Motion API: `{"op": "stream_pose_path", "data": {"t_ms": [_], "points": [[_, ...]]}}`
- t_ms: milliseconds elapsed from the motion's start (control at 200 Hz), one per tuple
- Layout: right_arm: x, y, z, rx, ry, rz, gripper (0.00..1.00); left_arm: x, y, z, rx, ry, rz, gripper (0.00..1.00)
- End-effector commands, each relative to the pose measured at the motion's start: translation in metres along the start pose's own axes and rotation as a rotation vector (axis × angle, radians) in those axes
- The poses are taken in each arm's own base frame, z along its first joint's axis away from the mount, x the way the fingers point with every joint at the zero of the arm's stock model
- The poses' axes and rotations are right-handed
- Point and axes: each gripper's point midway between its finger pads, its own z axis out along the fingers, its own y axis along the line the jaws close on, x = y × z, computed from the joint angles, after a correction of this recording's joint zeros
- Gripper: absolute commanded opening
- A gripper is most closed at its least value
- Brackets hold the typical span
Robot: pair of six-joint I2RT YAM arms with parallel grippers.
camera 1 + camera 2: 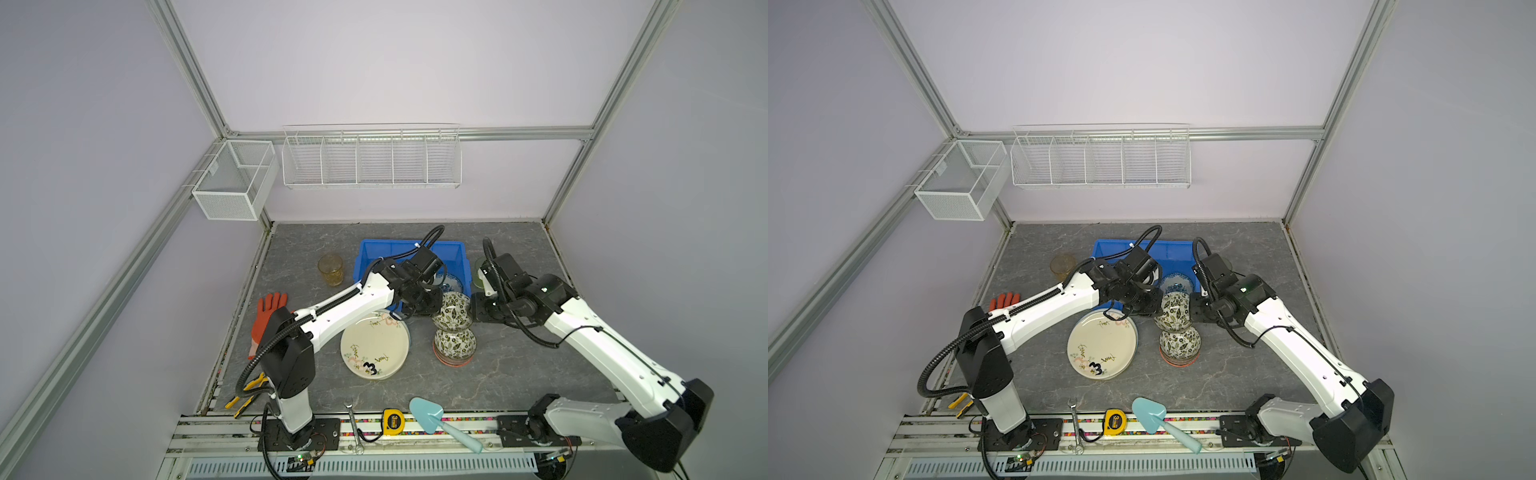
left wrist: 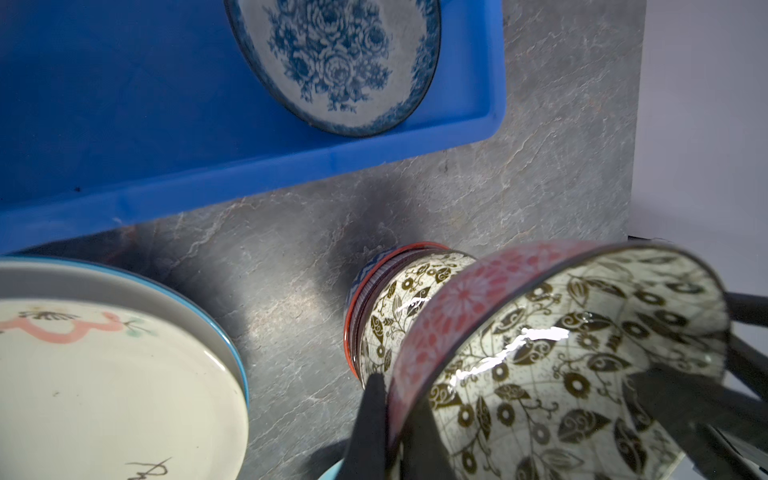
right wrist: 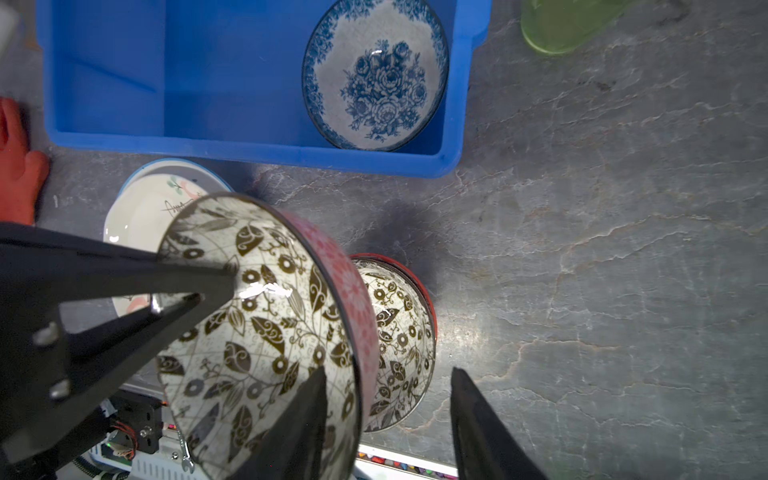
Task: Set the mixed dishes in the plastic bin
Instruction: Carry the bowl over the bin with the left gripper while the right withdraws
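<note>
Both top views showed grey marbled table (image 1: 519, 374), lilac walls (image 1: 374, 62); left gripper (image 2: 390, 395) pinched a bowl (image 2: 561, 353), right gripper (image 3: 386, 374) gaped open.

Leaf bowl (image 2: 561, 353), pink outside, tilted, rim pinched in left gripper (image 2: 392, 399). Bowl stack (image 3: 399, 332) sits below the gripper. Blue-white bowl (image 3: 376, 75) in blue bin (image 3: 249, 153) beyond.

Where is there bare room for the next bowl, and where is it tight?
Bin's left half is bare; the blue bowl fills its right near corner. Table right of the bowl stack is free. Crowded: between bin, plates and stack, where the left gripper holds the leaf bowl beside the open right gripper.
</note>
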Motion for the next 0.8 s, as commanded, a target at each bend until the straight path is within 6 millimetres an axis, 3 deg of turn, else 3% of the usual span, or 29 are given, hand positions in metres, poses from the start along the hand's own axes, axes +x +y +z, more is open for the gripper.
{"op": "stream_pose_path", "data": {"t_ms": [0,80,100,135,195,330,485,795], "points": [[-0.005,-0.008,-0.027,-0.003,-0.061,0.021,0.68,-0.024,0.001,-0.016,-0.029,-0.053,0.027,0.00],[-0.007,-0.016,-0.040,0.004,-0.097,0.040,0.79,-0.040,0.005,-0.022,-0.054,-0.075,0.032,0.00],[-0.008,-0.018,-0.043,0.006,-0.103,0.043,0.90,-0.044,0.007,-0.022,-0.065,-0.080,0.033,0.00],[-0.008,-0.021,-0.047,0.011,-0.117,0.054,0.99,-0.051,0.010,-0.024,-0.080,-0.087,0.033,0.00],[-0.007,-0.026,-0.052,0.017,-0.128,0.063,0.94,-0.064,0.015,-0.025,-0.102,-0.096,0.035,0.00],[-0.002,-0.035,-0.054,0.032,-0.124,0.075,0.93,-0.092,0.023,-0.023,-0.148,-0.129,0.054,0.00],[0.005,-0.040,-0.049,0.038,-0.113,0.085,0.93,-0.113,0.029,-0.007,-0.188,-0.132,0.078,0.00],[0.013,-0.049,-0.038,0.061,-0.086,0.092,0.93,-0.123,0.037,0.031,-0.201,-0.088,0.087,0.00]]}}
